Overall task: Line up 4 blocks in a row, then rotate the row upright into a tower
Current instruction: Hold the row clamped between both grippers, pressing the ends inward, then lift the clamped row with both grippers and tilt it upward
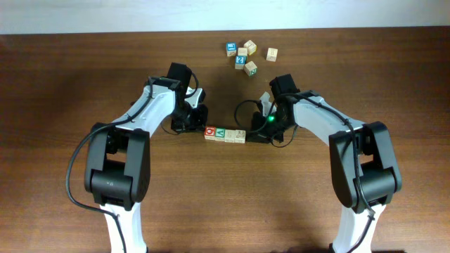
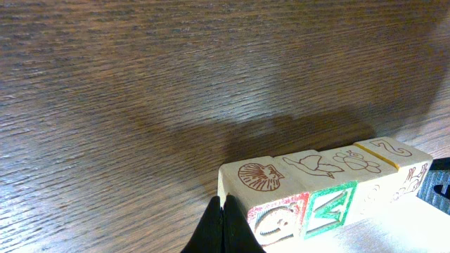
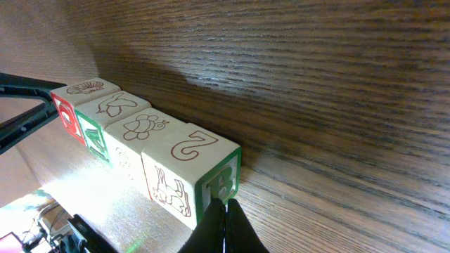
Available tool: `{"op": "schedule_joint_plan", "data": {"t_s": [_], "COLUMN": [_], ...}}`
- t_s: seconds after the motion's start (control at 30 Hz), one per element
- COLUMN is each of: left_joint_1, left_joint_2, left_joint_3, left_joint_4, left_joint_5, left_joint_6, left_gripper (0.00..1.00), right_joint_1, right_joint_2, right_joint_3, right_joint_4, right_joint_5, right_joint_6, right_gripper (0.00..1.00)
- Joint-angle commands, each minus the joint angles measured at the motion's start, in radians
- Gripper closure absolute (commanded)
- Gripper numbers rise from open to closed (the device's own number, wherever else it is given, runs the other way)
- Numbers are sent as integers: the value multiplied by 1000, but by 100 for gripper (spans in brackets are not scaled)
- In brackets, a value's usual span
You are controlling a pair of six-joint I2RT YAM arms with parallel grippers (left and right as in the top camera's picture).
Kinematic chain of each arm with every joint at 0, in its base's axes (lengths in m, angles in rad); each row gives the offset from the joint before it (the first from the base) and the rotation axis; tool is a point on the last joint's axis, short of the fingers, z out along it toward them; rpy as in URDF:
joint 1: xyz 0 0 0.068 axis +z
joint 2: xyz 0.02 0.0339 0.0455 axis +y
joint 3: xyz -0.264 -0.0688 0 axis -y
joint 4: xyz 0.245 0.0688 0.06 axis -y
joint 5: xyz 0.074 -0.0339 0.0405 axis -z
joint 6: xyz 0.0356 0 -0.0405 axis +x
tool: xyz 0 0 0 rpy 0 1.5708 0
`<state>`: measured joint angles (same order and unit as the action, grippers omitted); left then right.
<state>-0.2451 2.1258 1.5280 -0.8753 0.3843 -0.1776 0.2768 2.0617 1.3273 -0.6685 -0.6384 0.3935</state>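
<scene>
**Four blocks lined up, both claws pinched shut**

The four blocks (image 1: 225,133) sit touching in one straight row mid-table (image 1: 70,84). The red ring face (image 2: 278,221) is at the left end and the green B (image 3: 221,184) at the right.

The left gripper (image 2: 223,214) has its fingers pressed together, holding nothing, right at the ring end. The right gripper (image 3: 225,214) is the same at the B end. Can't tell if either actually touches wood.

In the left wrist view, the front faces past the green letter (image 2: 330,207) are too faint to read.

Some loose cubes (image 1: 247,56) sit well apart.

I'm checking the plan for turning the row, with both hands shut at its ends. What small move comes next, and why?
Probably press both hands slightly inward to pinch the row. The left hand sits at its shell end, the right hand at its B end, and the blocks lie flush, so they should turn together.
</scene>
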Motion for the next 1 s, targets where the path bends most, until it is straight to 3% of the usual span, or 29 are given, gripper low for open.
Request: {"op": "schedule_joint_plan", "data": {"t_s": [0.0, 0.97], "left_joint_1": [-10, -21], "left_joint_2": [-8, -8], "left_joint_3": [14, 14], "left_joint_4": [-1, -1], "left_joint_5": [46, 45], "left_joint_6": [-10, -9], "left_gripper": [100, 100], "right_joint_1": [19, 113], "right_joint_2": [-59, -71], "right_joint_3": [-2, 132], "right_joint_4": [11, -60], "right_joint_5": [-69, -42], "right_joint_6": [5, 4], "right_gripper": [95, 95]}}
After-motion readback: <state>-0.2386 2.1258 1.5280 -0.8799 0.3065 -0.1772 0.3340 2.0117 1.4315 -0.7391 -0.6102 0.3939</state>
